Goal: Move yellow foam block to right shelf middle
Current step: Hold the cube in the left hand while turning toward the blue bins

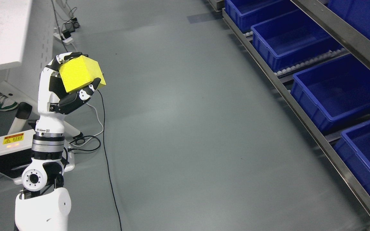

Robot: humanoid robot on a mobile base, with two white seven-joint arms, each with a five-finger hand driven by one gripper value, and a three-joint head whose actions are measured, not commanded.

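My left hand (71,80) is raised at the left of the head view and is shut on the yellow foam block (80,73), a cube held up in the air with fingers curled around its top and bottom. The shelf (303,118) runs along the right side with a metal frame and holds several blue bins (339,93). The hand and block are far to the left of the shelf, with bare grey floor between. My right arm is out of view.
A white table (2,32) stands at the upper left. A white machine base with a warning label (8,150) sits at the lower left. Black and white cables (104,134) trail over the floor. A shoe (0,102) shows under the table.
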